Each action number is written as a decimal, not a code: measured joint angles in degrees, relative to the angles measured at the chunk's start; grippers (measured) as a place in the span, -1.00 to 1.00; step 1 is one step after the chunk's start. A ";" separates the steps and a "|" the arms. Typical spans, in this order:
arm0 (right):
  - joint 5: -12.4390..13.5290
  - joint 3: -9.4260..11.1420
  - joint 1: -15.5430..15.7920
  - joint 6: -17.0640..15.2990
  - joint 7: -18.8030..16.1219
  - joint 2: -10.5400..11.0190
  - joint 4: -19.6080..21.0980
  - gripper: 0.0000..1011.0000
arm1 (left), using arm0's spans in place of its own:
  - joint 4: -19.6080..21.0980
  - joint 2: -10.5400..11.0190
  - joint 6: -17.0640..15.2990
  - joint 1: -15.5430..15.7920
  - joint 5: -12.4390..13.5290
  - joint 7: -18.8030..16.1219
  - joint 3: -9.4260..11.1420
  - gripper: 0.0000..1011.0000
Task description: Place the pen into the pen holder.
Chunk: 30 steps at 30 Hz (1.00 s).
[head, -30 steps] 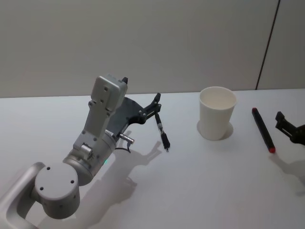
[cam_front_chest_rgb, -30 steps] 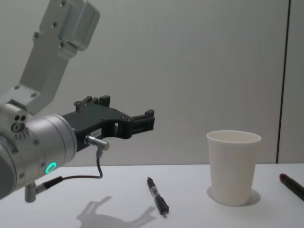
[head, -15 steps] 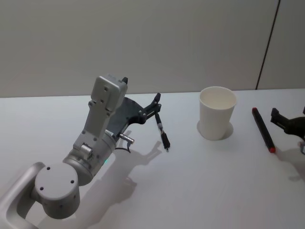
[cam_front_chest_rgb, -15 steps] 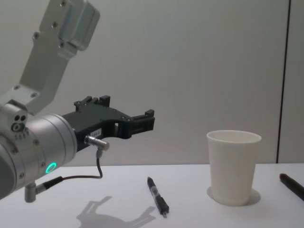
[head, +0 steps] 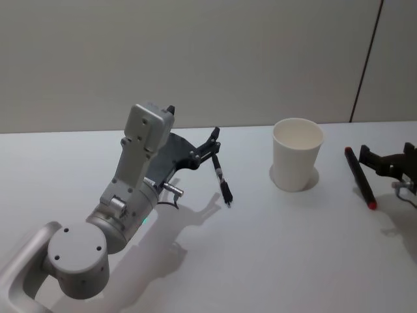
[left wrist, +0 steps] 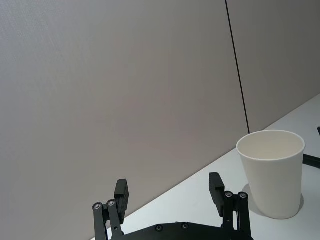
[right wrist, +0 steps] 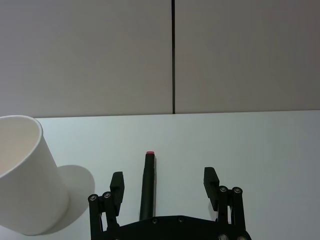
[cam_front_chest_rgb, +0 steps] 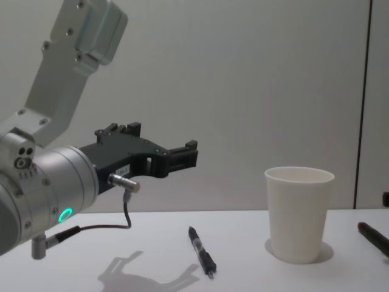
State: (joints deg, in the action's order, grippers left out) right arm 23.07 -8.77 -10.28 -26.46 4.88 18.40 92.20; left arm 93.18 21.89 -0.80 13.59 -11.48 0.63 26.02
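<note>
Red-tipped pen (head: 359, 177) lies flat on the white table (head: 260, 261) to the right of the cup (head: 296, 156), apart from it with a strip of bare table between; the table's far edge meets the wall just behind the cup, and the ground in front of the cup is open; a black pen (head: 221, 179) lies well to the cup's left. The right gripper (head: 368, 156) has come in from the right edge since a second ago and now sits at the red-tipped pen's far end, jaws spread wide and gripping nothing; its wrist view sets the pen in the gap between the fingers (right wrist: 210, 179). The left gripper (head: 214, 140) hangs above the black pen, jaws likewise wide and empty; that arm, the cup and both pens have not shifted.
</note>
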 joint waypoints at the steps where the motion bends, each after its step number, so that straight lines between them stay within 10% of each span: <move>1: -0.12 -0.06 -0.21 -0.22 0.14 -0.19 -0.11 0.98 | 0.00 0.00 0.00 0.00 0.00 0.00 0.00 0.98; 30: -6.49 -3.22 -4.99 -2.18 1.21 -4.92 -8.71 0.98 | 0.00 0.00 0.00 0.00 0.00 0.00 0.00 0.98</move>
State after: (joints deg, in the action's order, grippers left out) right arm 16.58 -11.98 -15.27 -28.64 6.08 13.48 83.49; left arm 93.18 21.90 -0.79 13.59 -11.48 0.63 26.02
